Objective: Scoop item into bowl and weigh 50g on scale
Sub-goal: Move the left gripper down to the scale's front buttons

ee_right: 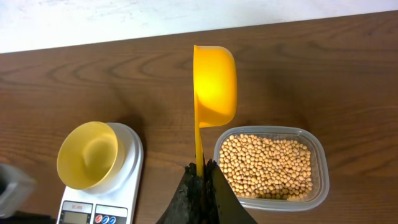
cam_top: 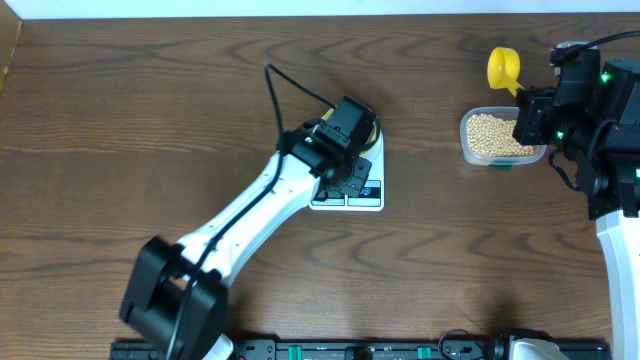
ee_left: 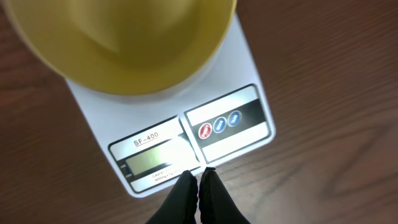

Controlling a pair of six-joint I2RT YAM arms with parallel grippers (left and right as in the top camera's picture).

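Wood table, SF-400 scale under bowl, scoop in right fingers

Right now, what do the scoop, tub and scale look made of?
Scoop: likely plastic, semi-gloss; light glows through its yellow cup. Tub: clear plastic; beans show through its wall. Scale: probably moulded white plastic, smooth, with soft glare near the display.
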